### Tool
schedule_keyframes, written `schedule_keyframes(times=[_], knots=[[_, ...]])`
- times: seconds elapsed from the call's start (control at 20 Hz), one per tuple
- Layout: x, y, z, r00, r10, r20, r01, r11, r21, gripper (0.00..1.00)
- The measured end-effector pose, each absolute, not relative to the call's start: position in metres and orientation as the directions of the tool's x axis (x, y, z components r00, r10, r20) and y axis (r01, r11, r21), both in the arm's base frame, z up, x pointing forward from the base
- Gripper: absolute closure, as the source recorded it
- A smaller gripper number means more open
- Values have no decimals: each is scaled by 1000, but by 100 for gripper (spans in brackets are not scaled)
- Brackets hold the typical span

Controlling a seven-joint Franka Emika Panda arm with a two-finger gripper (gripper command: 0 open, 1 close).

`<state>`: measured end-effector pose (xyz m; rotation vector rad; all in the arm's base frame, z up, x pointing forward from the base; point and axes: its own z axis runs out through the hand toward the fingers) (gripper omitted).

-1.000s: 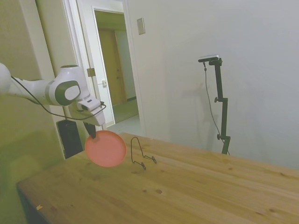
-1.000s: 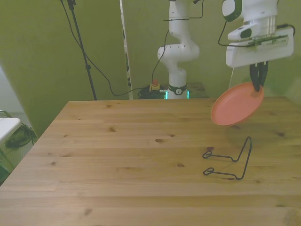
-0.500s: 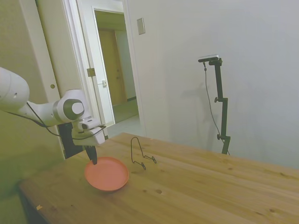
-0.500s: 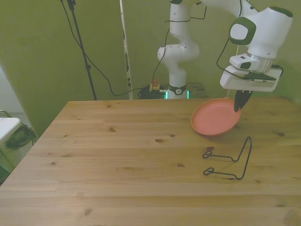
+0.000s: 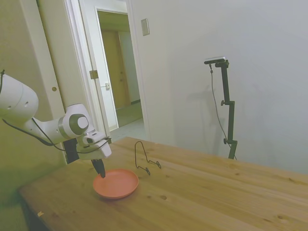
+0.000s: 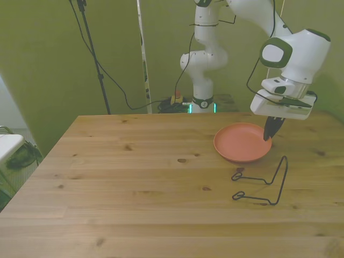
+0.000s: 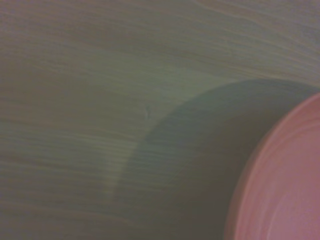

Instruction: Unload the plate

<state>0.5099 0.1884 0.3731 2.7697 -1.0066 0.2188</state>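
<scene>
Hand (image 6: 267, 133) first: we see it low over the desk (image 6: 134, 183), with its dark fingers pinching the rim of the plate (image 6: 240, 144) on the side toward the front view's right. In the side view the hand (image 5: 101, 171) meets the plate (image 5: 116, 183) at the edge nearest the arm. The plate looks flat on the wood, or very close to it. The wrist view shows only a bit of pink rim (image 7: 280, 190) and its shadow on the boards. The wire stand (image 6: 262, 181) has nothing in it and sits just beside the plate, nearer the camera in the front view.

We think the plate is light, stiff and smooth. It could slip or tip if held by one spot. The raised rim is the only good place to grab. We think letting go comes next.
</scene>
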Motion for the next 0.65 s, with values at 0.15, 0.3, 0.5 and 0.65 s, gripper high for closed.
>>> schedule_keyframes(times=[0.15,0.3,0.5,0.65], knots=[[509,186,370,759,-619,200,-647,-753,122,0],[508,185,366,760,-618,199,-645,-755,118,0],[510,187,369,760,-615,209,-641,-762,92,0],[509,190,389,757,-612,228,-636,-770,46,0]])
